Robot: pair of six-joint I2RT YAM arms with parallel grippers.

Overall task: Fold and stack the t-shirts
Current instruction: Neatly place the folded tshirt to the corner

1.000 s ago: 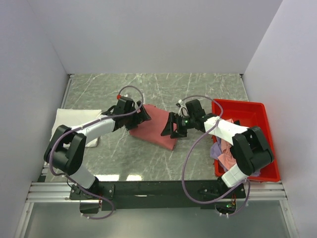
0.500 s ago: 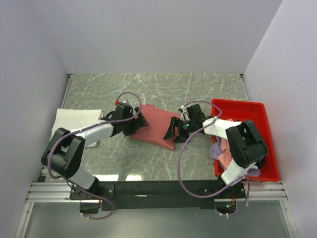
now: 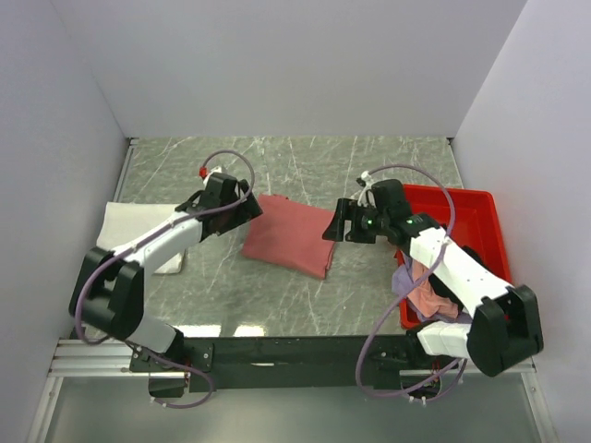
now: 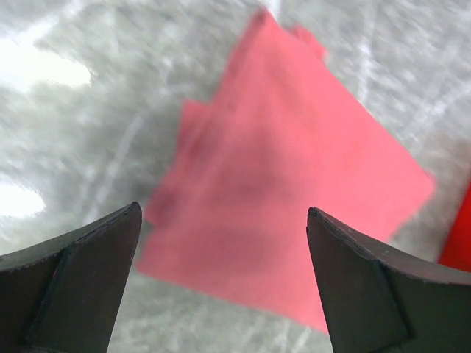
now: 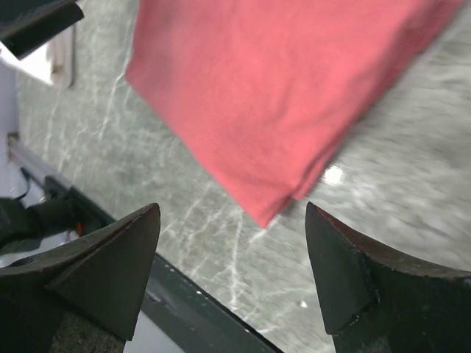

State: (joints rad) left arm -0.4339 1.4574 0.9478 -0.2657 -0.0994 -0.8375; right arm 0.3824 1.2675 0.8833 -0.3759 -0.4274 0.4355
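A dusty red t-shirt [image 3: 290, 236] lies folded into a flat rectangle on the marble table; it also shows in the left wrist view [image 4: 287, 198] and the right wrist view [image 5: 280, 88]. A folded white t-shirt [image 3: 134, 231] lies at the left edge. Pink and lavender t-shirts [image 3: 420, 288] are heaped in the red tray [image 3: 462, 203]. My left gripper [image 3: 247, 209] is open and empty, just left of the red shirt. My right gripper [image 3: 338, 224] is open and empty, just right of it. Neither touches the shirt.
The red plastic tray stands at the table's right edge. White walls enclose the table at the back and both sides. The black arm-base rail [image 3: 295, 353] runs along the near edge.
Both grippers have let go of the red shirt and drawn back and up from it, left arm leftward, right arm rightward. The shirt now lies flat and folded.
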